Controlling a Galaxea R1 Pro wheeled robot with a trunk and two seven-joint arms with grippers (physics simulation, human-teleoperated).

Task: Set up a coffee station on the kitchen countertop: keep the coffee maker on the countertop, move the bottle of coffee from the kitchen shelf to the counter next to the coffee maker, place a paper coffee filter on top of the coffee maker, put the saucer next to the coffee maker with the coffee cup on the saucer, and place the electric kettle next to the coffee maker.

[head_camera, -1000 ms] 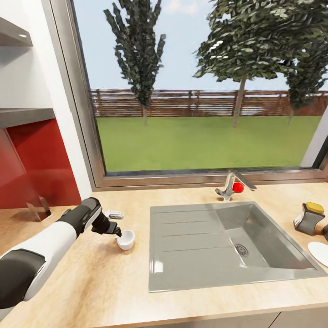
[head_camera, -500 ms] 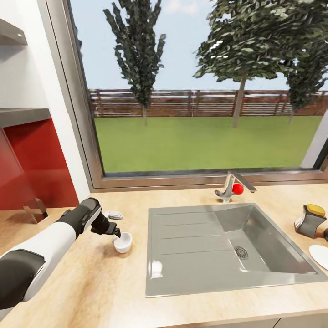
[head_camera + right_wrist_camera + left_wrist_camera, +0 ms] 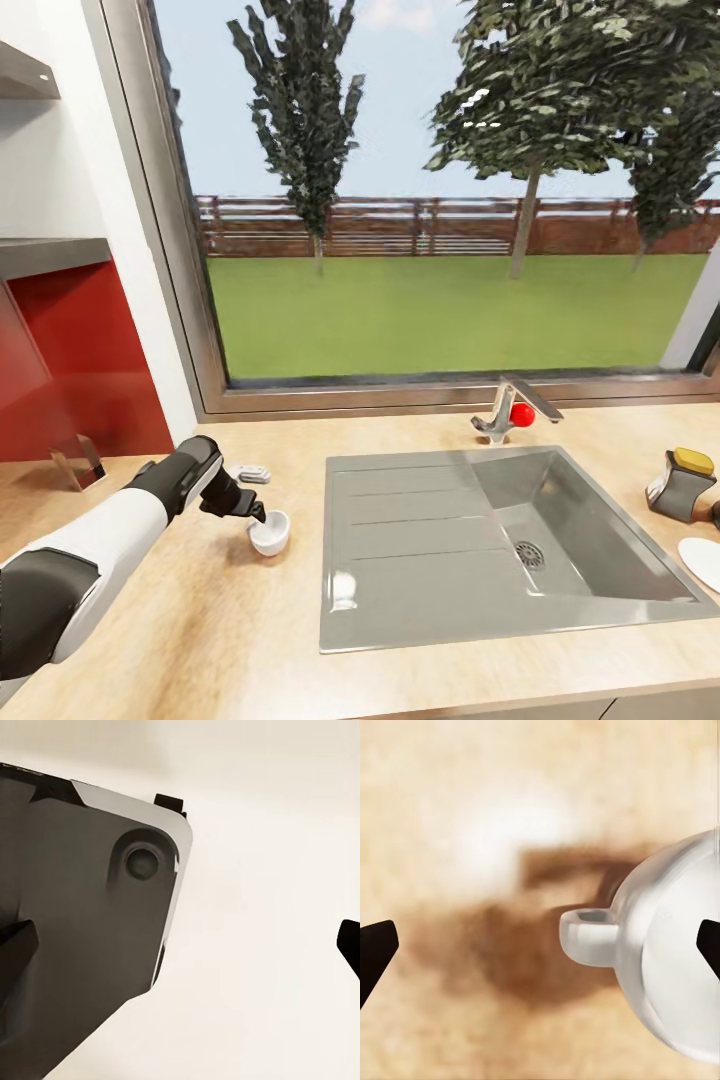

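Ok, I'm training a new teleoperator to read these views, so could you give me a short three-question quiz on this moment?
1. True or false: the coffee cup stands right of the sink.
2. The left gripper is: A) open, with the cup's handle between its fingers; B) shut on the cup's rim; C) shut and empty.
3. Fill in: right of the sink, near the bottle of coffee, lies the white ____.
Key: 1 false, it stands left of the sink; 2 A; 3 saucer.
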